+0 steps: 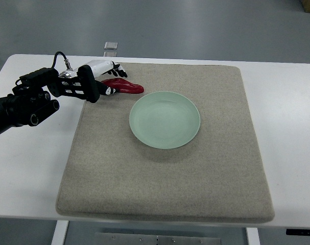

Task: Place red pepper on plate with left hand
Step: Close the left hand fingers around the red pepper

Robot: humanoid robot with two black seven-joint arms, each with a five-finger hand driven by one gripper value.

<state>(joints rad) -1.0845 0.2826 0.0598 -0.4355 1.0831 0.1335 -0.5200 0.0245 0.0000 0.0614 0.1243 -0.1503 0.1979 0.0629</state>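
The glossy, elongated red pepper is lying on the coarse beige fabric mat that is covering the white table, at the mat's far left area and just beside the rim of the round pale green ceramic plate, which is sitting empty near the mat's middle. The black-and-white left hand is being held at the pepper's stem end, its arm coming in from the left edge. The fingers are being stretched out over the far side of that end of the pepper, but whether a firm pinch is being made cannot be told, since the contact is being hidden by the hand itself. The pepper appears to be resting on the mat, not yet lifted. The right hand is not being shown.

The grasp is judged to be the step in hand. It is being done well if the fingers are closed fully on the thicker stem end before any lift, so the tapered tip is not left dragging on the fabric. The pepper should then be raised clear of the plate's rim, carried to the right and toward the robot, and released over the plate's centre.
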